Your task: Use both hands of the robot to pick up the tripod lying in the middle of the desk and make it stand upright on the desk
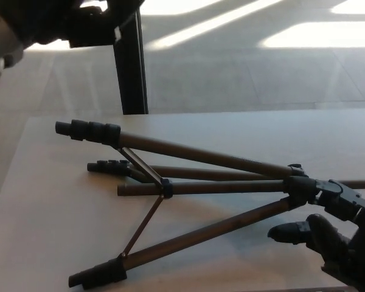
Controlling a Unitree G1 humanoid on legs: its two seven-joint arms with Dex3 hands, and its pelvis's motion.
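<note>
1. Nearest, at the tabletop's (61, 219) near right corner, the robot's right hand (331, 234) reaches in, black, its thumb and fingers spread apart around the tripod's (194, 182) hub, one finger lying over the hub and the thumb below it; whether they grip it cannot be told.
2. The tripod lies on its side across the middle of the tabletop, its three legs fanning out toward the left edge and its hub near the right edge.
3. Its centre pole runs off toward the right edge.
4. Past the far edge stands a dark upright post (129, 67) on a sunlit floor (243, 67).
5. Partly hiding the post, above the far left corner, the left hand (79, 21) is a dark blurred shape; its fingers cannot be made out.
</note>
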